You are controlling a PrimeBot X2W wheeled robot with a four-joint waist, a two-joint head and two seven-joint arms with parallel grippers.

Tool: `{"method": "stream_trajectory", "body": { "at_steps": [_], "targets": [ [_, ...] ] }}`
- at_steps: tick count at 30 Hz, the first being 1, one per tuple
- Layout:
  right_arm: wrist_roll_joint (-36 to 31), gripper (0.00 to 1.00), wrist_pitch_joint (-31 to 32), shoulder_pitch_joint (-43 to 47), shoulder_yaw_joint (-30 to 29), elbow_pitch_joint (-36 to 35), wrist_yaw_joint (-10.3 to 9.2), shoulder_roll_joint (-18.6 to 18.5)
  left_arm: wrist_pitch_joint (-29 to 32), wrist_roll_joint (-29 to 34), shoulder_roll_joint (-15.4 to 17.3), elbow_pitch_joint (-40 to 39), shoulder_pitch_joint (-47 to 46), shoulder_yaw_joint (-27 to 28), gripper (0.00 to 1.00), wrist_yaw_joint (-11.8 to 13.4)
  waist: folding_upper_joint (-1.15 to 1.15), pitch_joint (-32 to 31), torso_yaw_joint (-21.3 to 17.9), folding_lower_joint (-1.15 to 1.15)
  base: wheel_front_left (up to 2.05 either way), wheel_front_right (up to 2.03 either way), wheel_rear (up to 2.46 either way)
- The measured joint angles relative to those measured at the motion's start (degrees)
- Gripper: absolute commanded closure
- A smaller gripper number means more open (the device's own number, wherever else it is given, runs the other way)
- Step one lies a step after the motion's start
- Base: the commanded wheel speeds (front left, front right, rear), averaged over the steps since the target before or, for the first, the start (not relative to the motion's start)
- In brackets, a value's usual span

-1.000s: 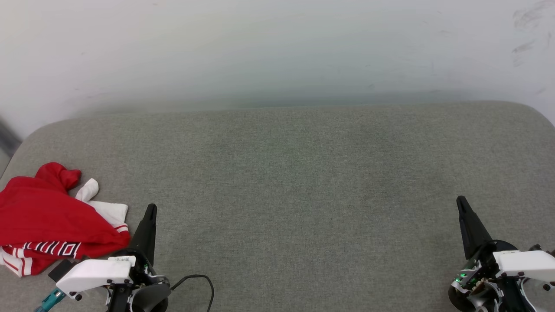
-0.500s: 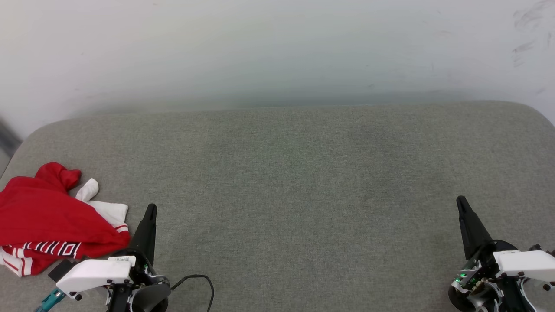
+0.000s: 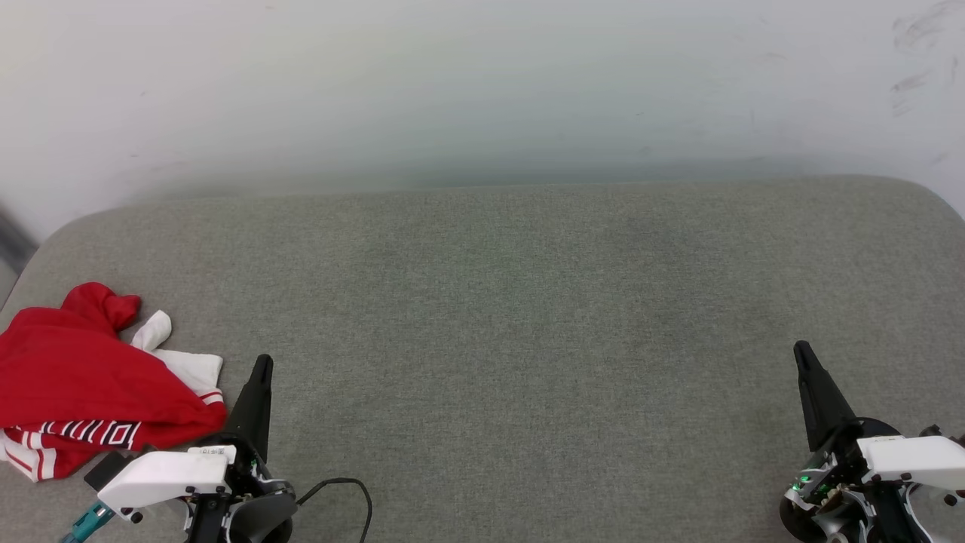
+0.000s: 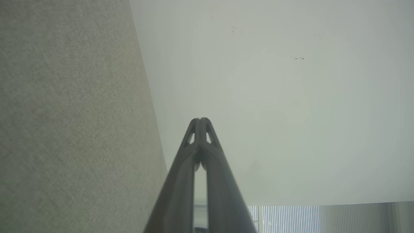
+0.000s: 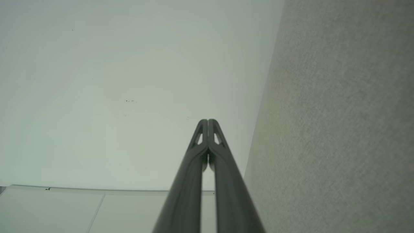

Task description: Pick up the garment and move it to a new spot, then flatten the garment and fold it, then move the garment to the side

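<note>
Looking for the garment [image 3: 83, 377]: where is it?
Crumpled at the lower left of the head view, on the grey cushion [image 3: 497, 302], just left of the left gripper [image 3: 261, 366].
And the right gripper [image 3: 801, 351]?
Lower right, well apart. Both have fingers pressed together, holding nothing; left should reach.

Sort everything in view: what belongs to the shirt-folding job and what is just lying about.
Job: garment, crumpled at far left; left gripper, shut; right gripper, shut; grey padded surface.
Lying about: black cable; white wall.
</note>
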Motion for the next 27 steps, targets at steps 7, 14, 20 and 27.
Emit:
{"method": "stream_trajectory", "body": {
  "at_steps": [7, 14, 20, 27],
  "targets": [
    [-0.01, 0.0, 0.0, 1.59, 0.05, 1.64, -0.01, 0.02, -0.01, -0.01, -0.15, 1.68, 1.4, -0.21, 0.0, 0.01, 0.0, 0.0, 0.0, 0.0, 0.0, 0.0, 0.0],
    [-0.78, 0.0, -1.03, 3.36, 0.74, 2.31, -0.02, 0.04, -1.15, 0.0, -0.31, 2.4, 3.02, -1.01, 0.0, 0.01, 0.0, 0.05, -0.01, 0.0, 0.0, 0.0, 0.0],
    [-2.71, 0.0, -2.77, 3.82, 1.62, 1.33, -0.02, 0.05, -2.82, 0.16, -0.31, 1.18, 3.33, -2.21, 0.0, 0.01, 0.0, 0.09, -0.02, 0.0, 0.0, 0.0, 0.0],
    [-8.72, 0.0, -4.56, 3.9, 1.7, 0.9, -0.02, 0.05, -4.68, 2.32, -0.3, 0.51, 3.5, -2.54, 0.0, 0.01, 0.0, 0.13, -0.01, 0.0, 0.0, 0.0, 0.0]
  ]
}}
